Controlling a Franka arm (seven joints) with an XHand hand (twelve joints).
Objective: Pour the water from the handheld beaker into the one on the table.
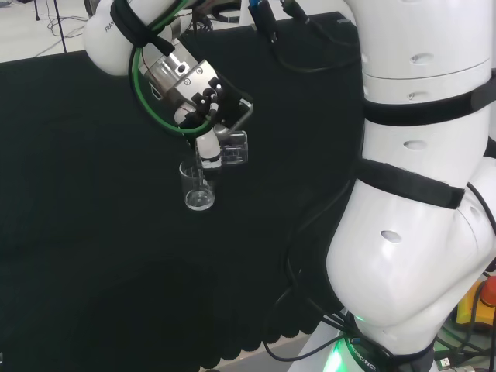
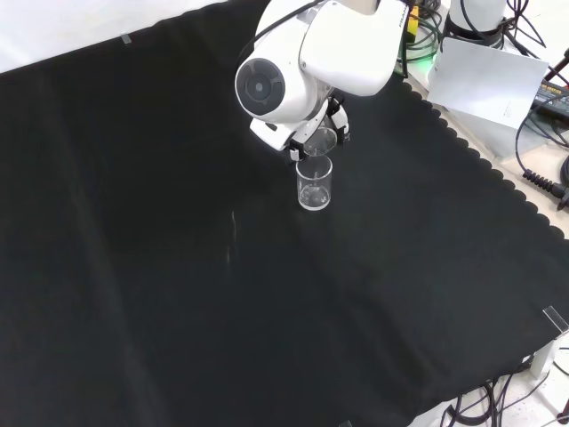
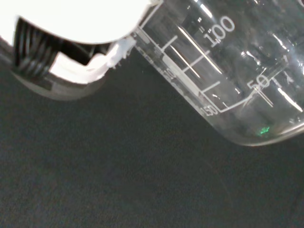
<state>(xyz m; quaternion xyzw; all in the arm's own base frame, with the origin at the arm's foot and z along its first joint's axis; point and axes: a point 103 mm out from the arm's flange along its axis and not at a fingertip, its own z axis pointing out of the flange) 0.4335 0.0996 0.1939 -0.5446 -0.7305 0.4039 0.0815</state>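
Hand: in the head view the hand (image 1: 203, 105) sits in the upper middle of the frame, left of the big white arm links; its fingers are curled round the held beaker (image 1: 233, 147).
Held beaker: clear glass, tipped over so its mouth points down and to the left in the head view, just above the rim of the table beaker (image 1: 198, 186). In the front view the held beaker (image 2: 320, 140) shows under the round white link, at upper centre of the frame, directly above the standing one.
Wrist view: the held beaker (image 3: 228, 71) runs across the upper right of the picture, lying at a slant with its white scale marks showing; a blurred white part of the hand (image 3: 76, 23) is at the upper left.
Table beaker: upright on the black cloth (image 1: 93, 232), left of centre in the head view; in the front view the table beaker (image 2: 314, 184) stands just above centre.
Water: cannot tell how much either glass holds.
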